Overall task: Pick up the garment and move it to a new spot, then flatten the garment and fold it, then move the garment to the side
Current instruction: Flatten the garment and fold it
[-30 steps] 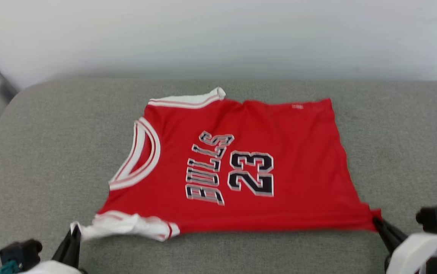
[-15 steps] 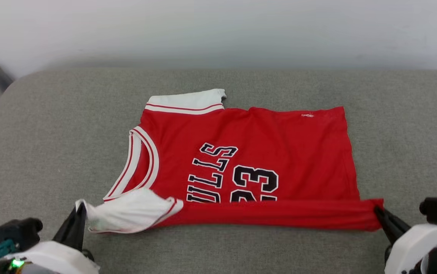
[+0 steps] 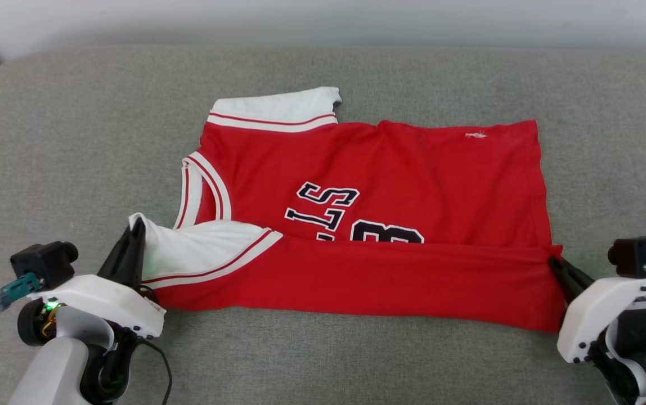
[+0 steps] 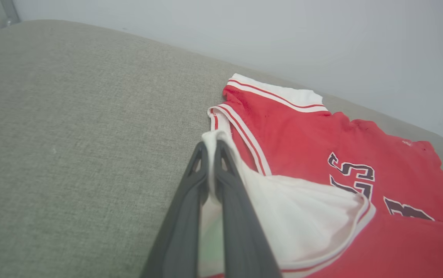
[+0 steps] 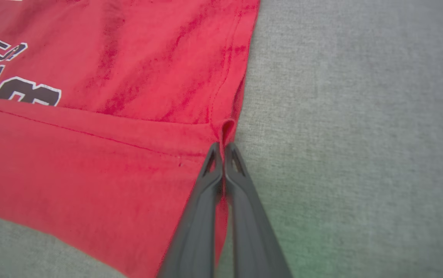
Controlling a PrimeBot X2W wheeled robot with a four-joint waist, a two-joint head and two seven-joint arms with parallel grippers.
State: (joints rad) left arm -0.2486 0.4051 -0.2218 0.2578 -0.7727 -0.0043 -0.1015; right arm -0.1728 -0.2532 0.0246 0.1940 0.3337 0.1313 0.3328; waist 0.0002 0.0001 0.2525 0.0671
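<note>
clamped on the white sleeve [image 3: 199, 250] and the hem corner [image 3: 548, 250], the left tool [image 3: 137, 225] and right tool [image 3: 553, 260] have drawn the near edge of the red-and-white jersey garment [image 3: 390, 169] over its black number [image 3: 382, 232] on the grey fabric cushion [image 3: 75, 140]; folding looks underway.

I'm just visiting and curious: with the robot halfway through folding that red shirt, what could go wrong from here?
The left hand pinches only the tip of the garment's white sleeve, so the cloth might slip out mid-fold. The right hand grips just the hem corner; uneven pulling could skew the fold.
</note>
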